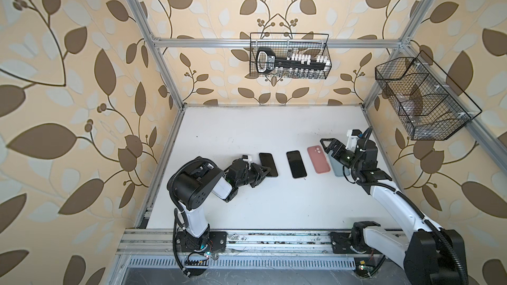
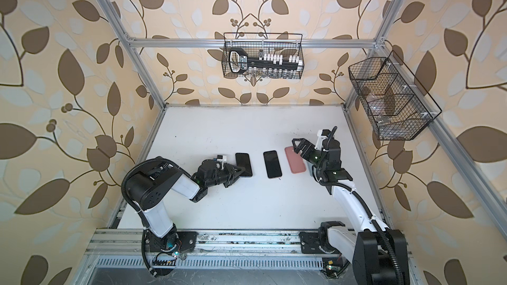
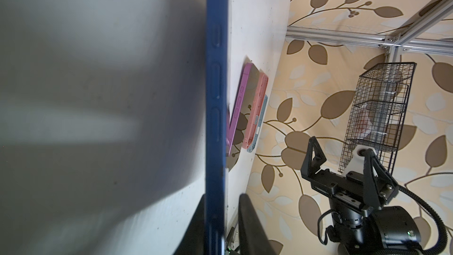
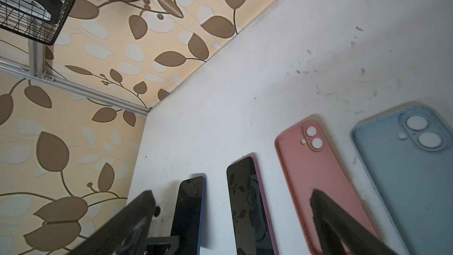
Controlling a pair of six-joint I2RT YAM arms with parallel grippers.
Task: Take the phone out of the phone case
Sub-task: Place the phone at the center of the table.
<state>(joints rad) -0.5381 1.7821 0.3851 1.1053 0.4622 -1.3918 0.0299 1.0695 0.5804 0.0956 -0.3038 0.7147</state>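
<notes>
Two bare phones lie screen up on the white table: a blue-edged phone and a purple-edged phone. To their right lie an empty pink case and an empty light-blue case. My left gripper straddles the blue-edged phone's near corner. One finger lies against it and a gap shows at the other finger. My right gripper hangs open above the two cases with nothing between its fingers, and it hides part of the light-blue case in both top views.
A black wire basket holding a tool hangs on the back wall. Another wire basket hangs on the right wall. Aluminium frame posts stand at the table's corners, and a rail carrying both arm bases runs along the front.
</notes>
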